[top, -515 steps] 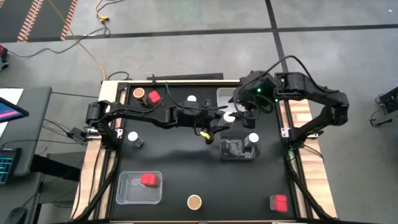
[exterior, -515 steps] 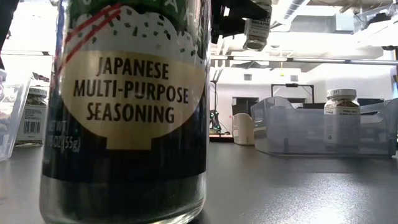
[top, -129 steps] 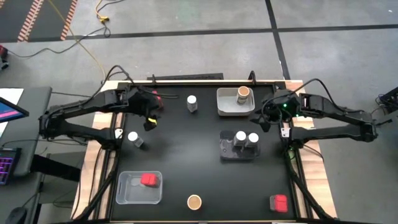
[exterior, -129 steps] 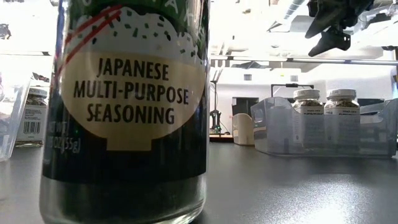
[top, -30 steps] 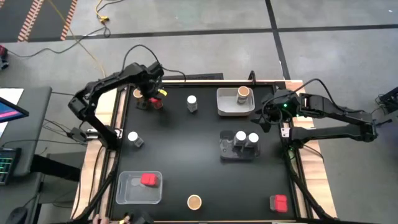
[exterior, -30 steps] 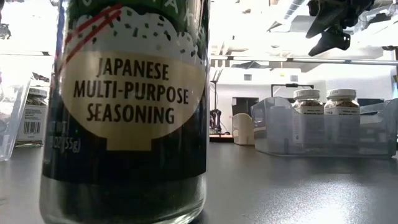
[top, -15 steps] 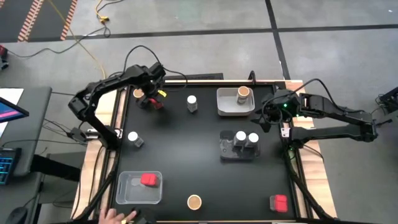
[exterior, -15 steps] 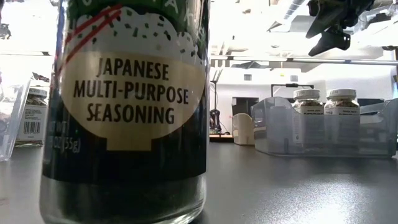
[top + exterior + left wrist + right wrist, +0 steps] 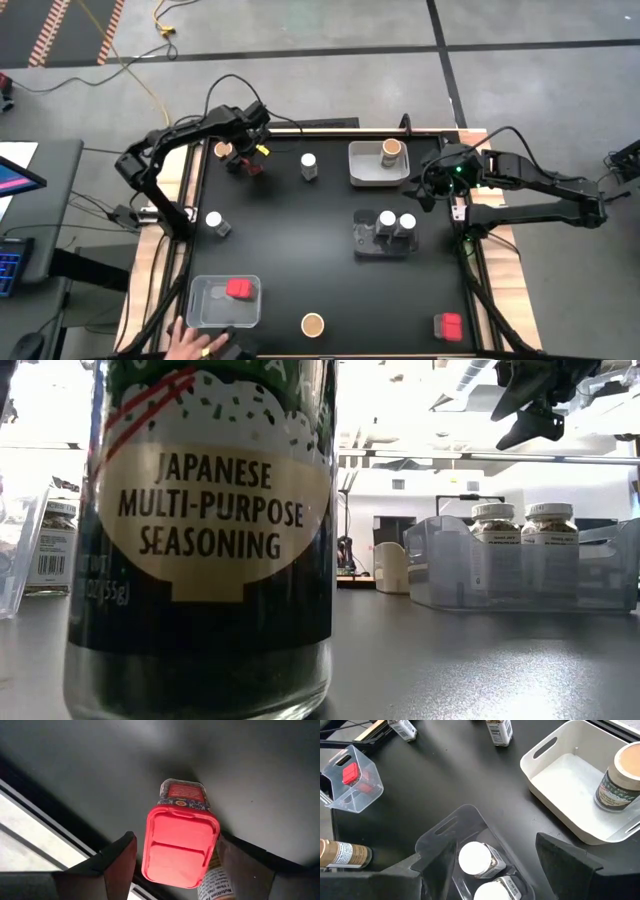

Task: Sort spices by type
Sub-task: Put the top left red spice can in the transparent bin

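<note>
Since a second ago a person's hand (image 9: 188, 337) has come further in at the table's near edge, about 7 o'clock, beside the clear tray (image 9: 203, 318) that holds one red-lidded spice box (image 9: 238, 289); the left arm has barely shifted.

Along the near edge sit a cork-topped jar (image 9: 313, 324) at 6 o'clock and a second red spice box (image 9: 448, 325) at 5 o'clock. Toward centre, two white-lidded jars (image 9: 396, 221) stand in the clear bin (image 9: 367, 243); one white-lidded jar (image 9: 214, 221) is at 9 o'clock.

At 2 o'clock the right gripper (image 9: 428, 190) hangs with its jaws apart, holding nothing, near the white tray (image 9: 362, 170) with its cork-topped jar (image 9: 391, 152).

Farthest off, at 11 o'clock, the left gripper (image 9: 246, 157) has its fingers either side of a third red spice box (image 9: 181, 845), not yet closed on it, beside another cork-topped jar (image 9: 222, 150). At 12 o'clock is another white-lidded jar (image 9: 309, 164).
</note>
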